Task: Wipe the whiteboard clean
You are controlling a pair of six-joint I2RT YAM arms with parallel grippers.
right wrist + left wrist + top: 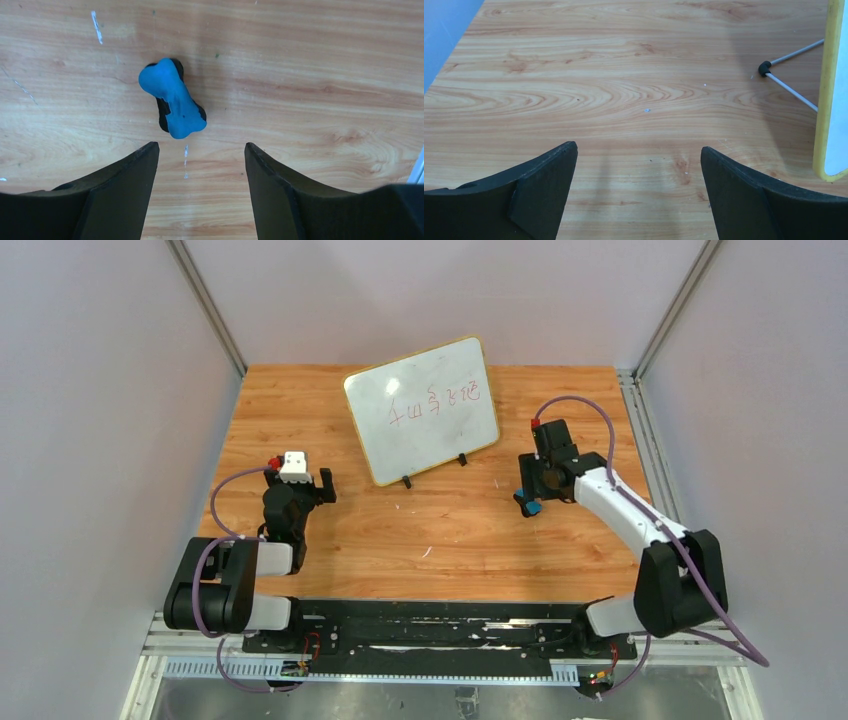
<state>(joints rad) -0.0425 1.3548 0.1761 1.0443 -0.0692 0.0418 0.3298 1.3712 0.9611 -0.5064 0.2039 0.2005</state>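
Two pairs of jaws stand wide apart and empty: the left jaws hover over bare wood at the left of the worktop (450,530), and the right jaws hang over a blue bone-shaped eraser (172,98) lying flat at the right. You find the whiteboard (422,410) at the far middle, beyond both arms, leaning back on a thin wire stand (791,90) with two small black feet (407,481), its red marks (435,400) facing you. Judge it light and stiff but glossy, so it will likely slide or tip backward under a hard wipe. If it needs steadying, take its yellow frame (824,100) at the left edge, never the slick face. The eraser looks small and light with a waisted middle, which is probably the best place to pinch it.
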